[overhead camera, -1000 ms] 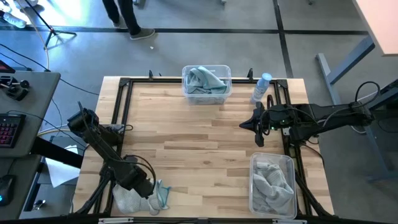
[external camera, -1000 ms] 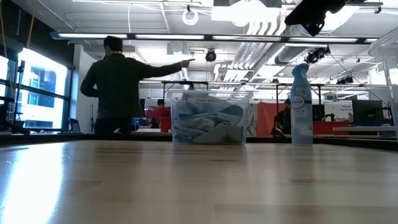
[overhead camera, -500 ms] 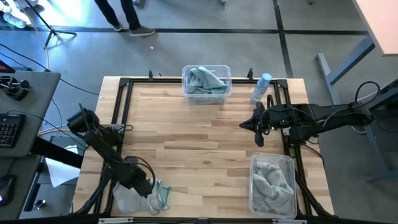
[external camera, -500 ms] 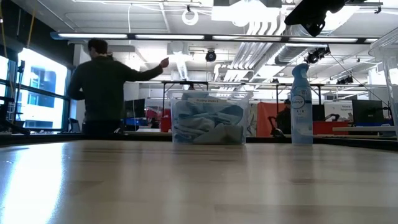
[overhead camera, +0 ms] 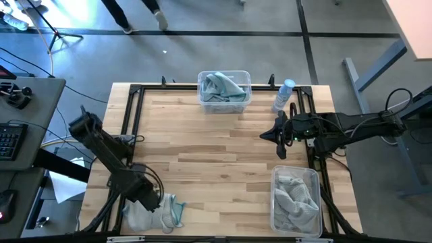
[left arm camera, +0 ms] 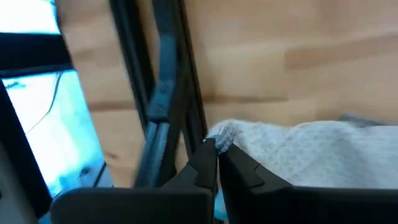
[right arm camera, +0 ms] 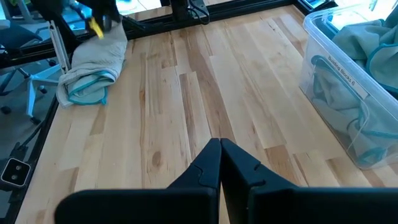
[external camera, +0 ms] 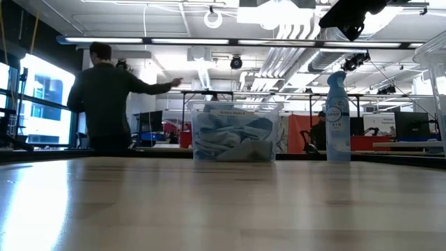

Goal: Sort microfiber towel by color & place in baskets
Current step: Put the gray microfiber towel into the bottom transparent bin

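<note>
At the table's near left corner lies a microfiber towel, light grey with a teal edge. My left gripper (overhead camera: 154,202) (left arm camera: 216,149) is shut at the grey towel's edge. The far basket (overhead camera: 200,88) (external camera: 202,115) holds teal towels, and the near right basket (overhead camera: 275,196) holds grey ones. My right gripper (overhead camera: 268,135) (right arm camera: 219,152) hangs shut above the table's right side, holding nothing. My left gripper pinches the grey towel at a corner of its edge (left arm camera: 219,134), between the two fingertips, slanting down from above. The rest of the towel lies slack on the table.
A white-blue spray bottle (overhead camera: 284,94) (external camera: 338,118) stands at the far right by the black metal frame (overhead camera: 135,108) that runs round the tabletop. The bare wooden middle of the table is free room. A person walks in the room beyond the far edge.
My left arm has drawn a little toward the table's far edge and its gripper has shut on the towel. The towel lies where it was. The person beyond the table has walked on.
</note>
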Available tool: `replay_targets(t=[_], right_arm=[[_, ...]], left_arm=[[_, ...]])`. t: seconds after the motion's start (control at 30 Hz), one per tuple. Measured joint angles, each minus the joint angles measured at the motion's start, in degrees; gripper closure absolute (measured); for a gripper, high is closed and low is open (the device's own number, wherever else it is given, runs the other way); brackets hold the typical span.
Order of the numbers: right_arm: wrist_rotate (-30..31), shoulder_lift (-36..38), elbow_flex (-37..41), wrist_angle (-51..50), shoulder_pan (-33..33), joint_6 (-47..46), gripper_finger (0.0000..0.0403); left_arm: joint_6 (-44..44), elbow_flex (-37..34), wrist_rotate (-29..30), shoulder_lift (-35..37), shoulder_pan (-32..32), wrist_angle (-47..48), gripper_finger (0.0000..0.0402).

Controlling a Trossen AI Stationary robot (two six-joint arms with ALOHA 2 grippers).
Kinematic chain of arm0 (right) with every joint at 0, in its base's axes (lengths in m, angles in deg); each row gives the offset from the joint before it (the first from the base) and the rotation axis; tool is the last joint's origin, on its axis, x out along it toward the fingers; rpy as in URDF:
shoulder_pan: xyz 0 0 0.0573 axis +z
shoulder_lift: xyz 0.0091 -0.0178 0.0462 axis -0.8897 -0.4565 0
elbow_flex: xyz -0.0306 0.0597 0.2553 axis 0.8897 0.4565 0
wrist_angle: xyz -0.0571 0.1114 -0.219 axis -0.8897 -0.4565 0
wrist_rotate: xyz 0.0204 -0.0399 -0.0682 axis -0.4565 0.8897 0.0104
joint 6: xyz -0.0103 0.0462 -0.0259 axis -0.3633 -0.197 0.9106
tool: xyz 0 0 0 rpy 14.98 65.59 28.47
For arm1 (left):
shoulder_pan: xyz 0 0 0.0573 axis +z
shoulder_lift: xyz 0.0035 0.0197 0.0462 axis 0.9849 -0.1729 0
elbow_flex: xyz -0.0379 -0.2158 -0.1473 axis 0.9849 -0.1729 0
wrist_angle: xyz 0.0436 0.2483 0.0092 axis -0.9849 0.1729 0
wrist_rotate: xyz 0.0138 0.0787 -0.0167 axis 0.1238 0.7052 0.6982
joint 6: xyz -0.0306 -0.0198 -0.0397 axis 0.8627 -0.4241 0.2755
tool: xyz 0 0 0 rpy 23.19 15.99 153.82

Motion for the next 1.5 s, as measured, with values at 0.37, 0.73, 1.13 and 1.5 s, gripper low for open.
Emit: replay_targets(t=[0.37, 0.73, 1.13, 1.5], right_arm=[[0.0, -0.9, 0.0, 0.3, 0.0, 0.6, 0.0402], [0.0, -6.5, 0.0, 2.0, 0.0, 0.0, 0.0402], [0.0, -8.7, 0.0, 13.6, -0.5, 2.9, 0.0402], [-0.2, -10.6, 0.0, 34.7, -4.8, 2.9, 0.0397]], left_arm=[[1.3, 15.0, 36.2, 12.0, -0.2, 7.4, 0.0401], [-15.2, 22.4, 66.3, 17.5, 2.2, 7.6, 0.0401], [-50.8, 38.1, 79.4, 18.2, 5.8, -1.2, 0.0401], [-89.6, 46.2, 76.1, 18.1, 15.9, -18.7, 0.0401]])
